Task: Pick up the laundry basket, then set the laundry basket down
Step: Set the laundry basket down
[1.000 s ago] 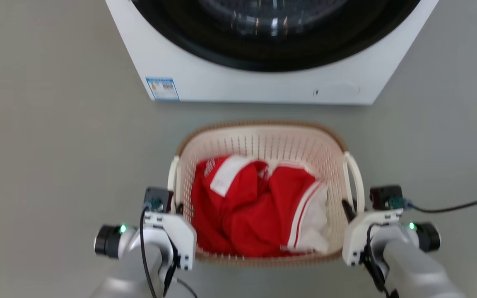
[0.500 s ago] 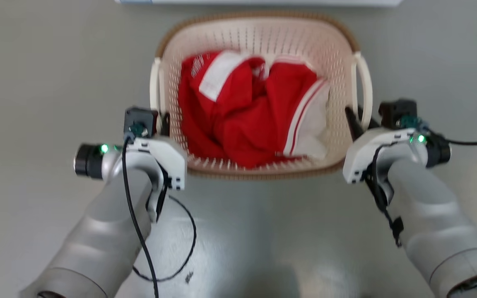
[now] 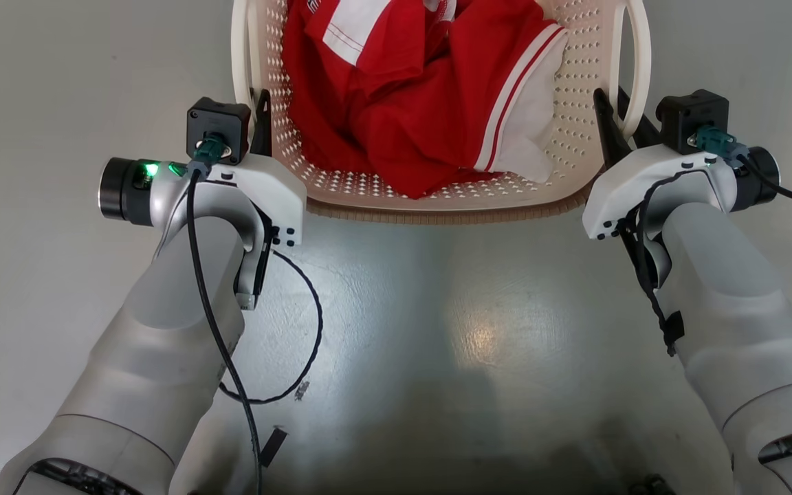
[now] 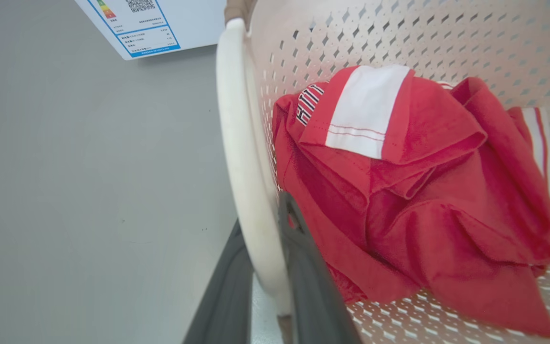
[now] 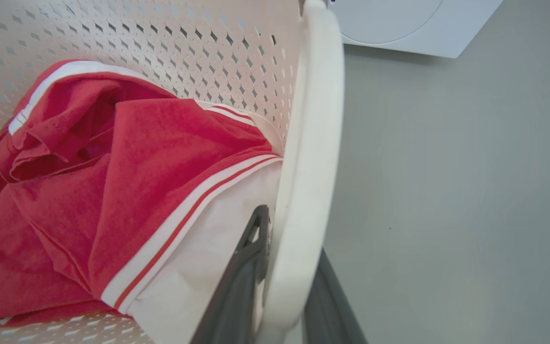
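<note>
Left gripper at 9 o'clock and right gripper at 3 each clamp a white loop handle of the basket, at 12 between them. Stiff perforated plastic, probably light; smooth handles may slip; hold there. Cream walls, brown rim, red shirt inside. Washer beyond.

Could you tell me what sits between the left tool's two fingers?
The white loop handle of the laundry basket, as the left wrist view shows.
</note>
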